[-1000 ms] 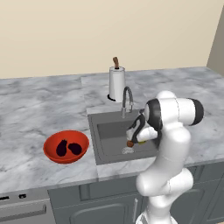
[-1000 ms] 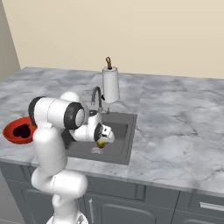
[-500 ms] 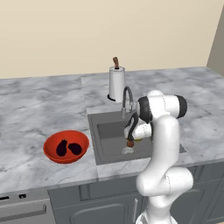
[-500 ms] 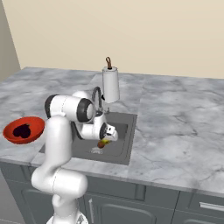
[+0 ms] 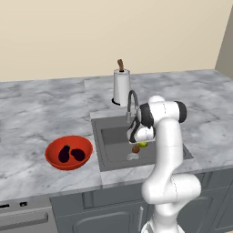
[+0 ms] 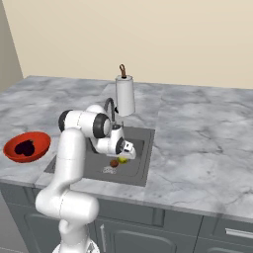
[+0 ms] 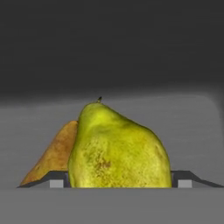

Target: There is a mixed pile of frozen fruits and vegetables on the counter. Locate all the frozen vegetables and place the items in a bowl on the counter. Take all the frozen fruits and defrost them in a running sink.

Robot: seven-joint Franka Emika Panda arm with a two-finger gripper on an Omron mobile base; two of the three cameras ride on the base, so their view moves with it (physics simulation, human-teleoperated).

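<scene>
Down in the dark grey rectangular recessed sink (image 5: 109,141), beside the curved chrome faucet (image 5: 132,103): the white arm's two-finger gripper (image 5: 136,144), low over the basin floor. Between its dark fingertips (image 7: 56,178) in the hand view, a yellow-green pear-shaped fruit (image 7: 116,151), stem up, filling the gap from one tip to the other; jaws spread wide around it, though hard to tell whether actually pressing on its sides or merely flanking it. Behind and to one side, touching it, a brown-orange pear-shaped fruit (image 7: 54,155), partly hidden. From the base views, both fruits small and close together on the sink floor by the hand: brown one (image 5: 135,149) (image 6: 114,163), yellow-green one (image 5: 143,144) (image 6: 122,159) just beside. Near them, a pale round drain (image 5: 132,156).

Left of the sink, on the grey-white marbled stone counter (image 5: 41,109), a wide shallow glossy red bowl (image 5: 52,157) (image 6: 10,147) holding two small dark purple-black elongated vegetables (image 5: 64,154) (image 5: 78,154), side by side. Behind the faucet, upright on the counter, a white paper-towel roll on a brown-topped holder (image 5: 121,86).
</scene>
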